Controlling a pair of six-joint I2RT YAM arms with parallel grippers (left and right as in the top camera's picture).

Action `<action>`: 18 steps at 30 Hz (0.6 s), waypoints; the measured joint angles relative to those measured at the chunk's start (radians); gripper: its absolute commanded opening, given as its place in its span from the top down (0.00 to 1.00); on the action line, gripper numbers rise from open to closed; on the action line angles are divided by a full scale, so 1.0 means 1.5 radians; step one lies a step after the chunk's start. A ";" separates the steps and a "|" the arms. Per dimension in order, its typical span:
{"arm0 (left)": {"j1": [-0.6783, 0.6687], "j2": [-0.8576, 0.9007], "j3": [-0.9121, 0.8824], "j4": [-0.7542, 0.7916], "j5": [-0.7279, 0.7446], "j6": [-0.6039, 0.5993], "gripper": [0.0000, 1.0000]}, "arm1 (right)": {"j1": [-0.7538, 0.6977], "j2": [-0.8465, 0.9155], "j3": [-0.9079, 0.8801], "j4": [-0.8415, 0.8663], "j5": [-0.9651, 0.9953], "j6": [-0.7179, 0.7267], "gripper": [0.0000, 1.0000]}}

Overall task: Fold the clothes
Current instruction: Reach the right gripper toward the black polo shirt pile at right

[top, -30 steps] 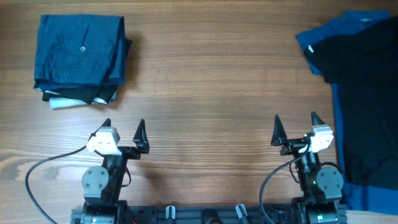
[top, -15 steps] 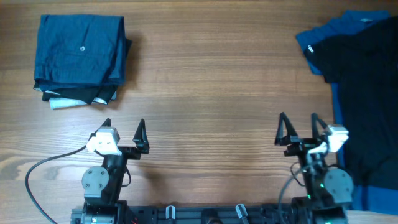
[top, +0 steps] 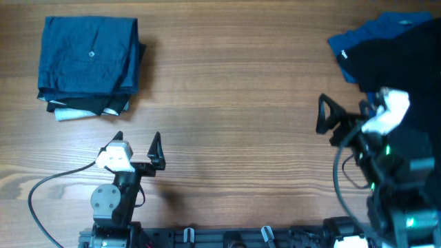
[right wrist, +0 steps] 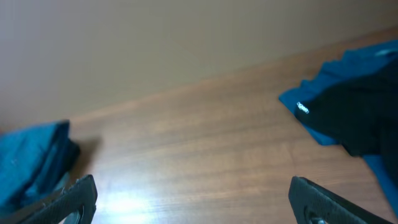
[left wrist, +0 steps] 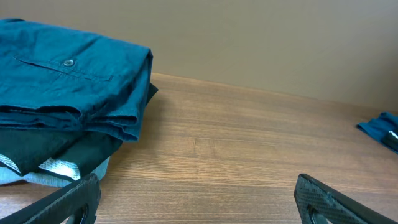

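Observation:
A black shirt [top: 406, 76] lies unfolded at the table's right edge on top of a blue garment [top: 358, 38]; both show in the right wrist view, black [right wrist: 360, 118] over blue [right wrist: 323, 99]. A folded stack with a blue garment [top: 89, 55] on top and a black one under it sits far left, also in the left wrist view [left wrist: 62, 74]. My right gripper [top: 344, 114] is open and empty, raised above the table beside the black shirt's left edge. My left gripper [top: 136, 146] is open and empty near the front edge, below the stack.
The wooden table [top: 234, 89] stretches between the stack and the unfolded pile. A black cable [top: 48, 182] curves from the left arm's base. A dark rail [top: 227, 238] runs along the front edge.
My right arm has lifted and moved away from the front edge and to the right, toward the black shirt, jaws still open. The left arm has not moved.

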 measured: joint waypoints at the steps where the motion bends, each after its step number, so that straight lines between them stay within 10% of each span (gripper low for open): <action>1: 0.000 0.000 0.000 0.000 0.000 0.000 0.00 | -0.001 0.051 0.043 -0.022 0.000 -0.022 0.00; 18: 0.000 0.000 0.000 0.000 0.000 0.000 0.00 | -0.001 0.328 0.101 0.010 0.100 -0.215 0.00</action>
